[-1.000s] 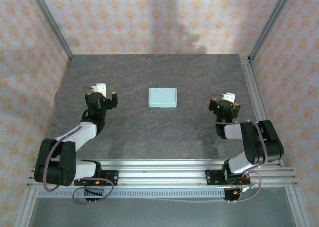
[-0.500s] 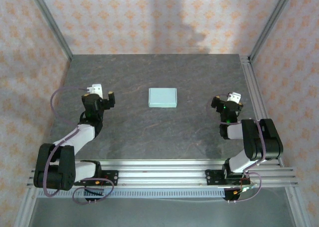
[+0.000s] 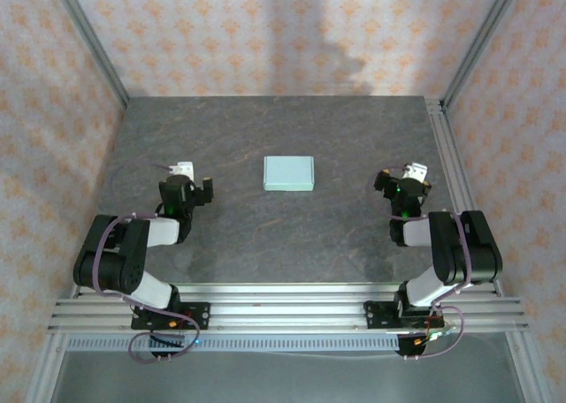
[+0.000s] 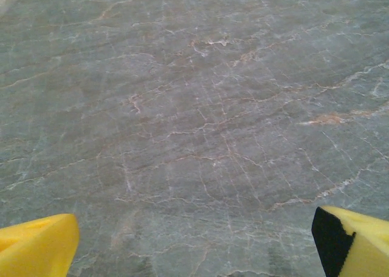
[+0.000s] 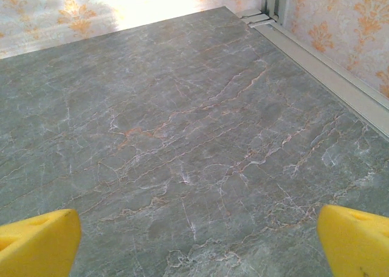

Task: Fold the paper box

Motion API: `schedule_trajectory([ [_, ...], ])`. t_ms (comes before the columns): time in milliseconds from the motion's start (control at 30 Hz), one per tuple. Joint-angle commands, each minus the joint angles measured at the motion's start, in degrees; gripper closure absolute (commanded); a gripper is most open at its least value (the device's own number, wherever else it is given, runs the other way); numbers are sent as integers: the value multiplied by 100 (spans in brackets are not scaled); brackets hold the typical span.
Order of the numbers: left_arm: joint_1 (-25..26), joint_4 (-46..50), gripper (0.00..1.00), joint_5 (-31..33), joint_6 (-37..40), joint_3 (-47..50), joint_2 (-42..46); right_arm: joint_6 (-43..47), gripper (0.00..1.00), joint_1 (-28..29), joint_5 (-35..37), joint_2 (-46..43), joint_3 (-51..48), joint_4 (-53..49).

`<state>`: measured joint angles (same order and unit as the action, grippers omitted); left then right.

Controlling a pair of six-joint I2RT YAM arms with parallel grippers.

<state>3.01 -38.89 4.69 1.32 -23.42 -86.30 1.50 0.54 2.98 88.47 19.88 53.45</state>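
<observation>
The paper box [image 3: 288, 173] is a pale mint-green flat rectangle lying closed on the dark stone table, mid-table between the two arms. My left gripper [image 3: 187, 186] sits well to the box's left, pointing forward and down ahead of its arm. Its yellow fingertips [image 4: 37, 246] stand wide apart with bare table between them, so it is open. My right gripper [image 3: 405, 184] rests to the box's right, also apart from it. In the right wrist view its yellow fingers [image 5: 357, 240] spread wide over empty stone, open. Neither gripper touches the box.
The dark veined stone table [image 3: 265, 129] is ringed by patterned walls. An aluminium rail [image 3: 451, 169] runs along the right edge, and it appears in the right wrist view as a pale strip [image 5: 328, 76]. Slotted rails [image 3: 283, 310] carry the arm bases at the near edge.
The left arm has drawn back toward its base, folding down, and its gripper has shifted slightly right and nearer. The right arm pulled back a little earlier and now holds still. The box has not moved.
</observation>
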Motion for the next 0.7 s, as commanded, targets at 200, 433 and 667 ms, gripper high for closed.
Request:
schedule_trajectory([
  [200,7,-356,0,226,-73,-101,52,-88,1,-18,1,39,160,-82],
  [433,7,-355,0,234,-71,-109,52,-86,1,-18,1,43,158,-81],
  [667,-10,-339,0,196,-87,-110,57,-87,1,-10,2,44,161,-80],
])
